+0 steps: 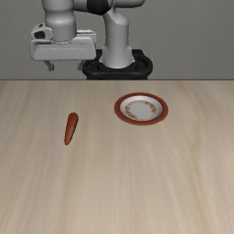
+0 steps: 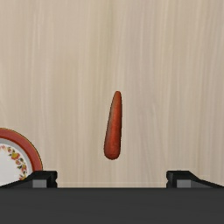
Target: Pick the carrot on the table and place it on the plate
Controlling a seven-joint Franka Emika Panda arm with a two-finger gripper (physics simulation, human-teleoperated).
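An orange-red carrot (image 1: 71, 129) lies on the wooden table toward the exterior view's left, its thin end pointing away from the robot's base. A round plate (image 1: 142, 109) with a red rim and a floral pattern sits to its right, nearer the base. My gripper (image 1: 51, 65) hangs high above the table's far edge, well clear of the carrot. In the wrist view the carrot (image 2: 113, 124) lies lengthwise ahead of my gripper (image 2: 112, 179), between the widely spread fingertips (image 2: 42, 178), and part of the plate (image 2: 16, 156) shows off to one side. The gripper is open and holds nothing.
The robot's black base (image 1: 117, 66) stands at the table's far edge behind the plate. Bare light wood tabletop (image 1: 137, 183) spreads in front of the carrot and the plate.
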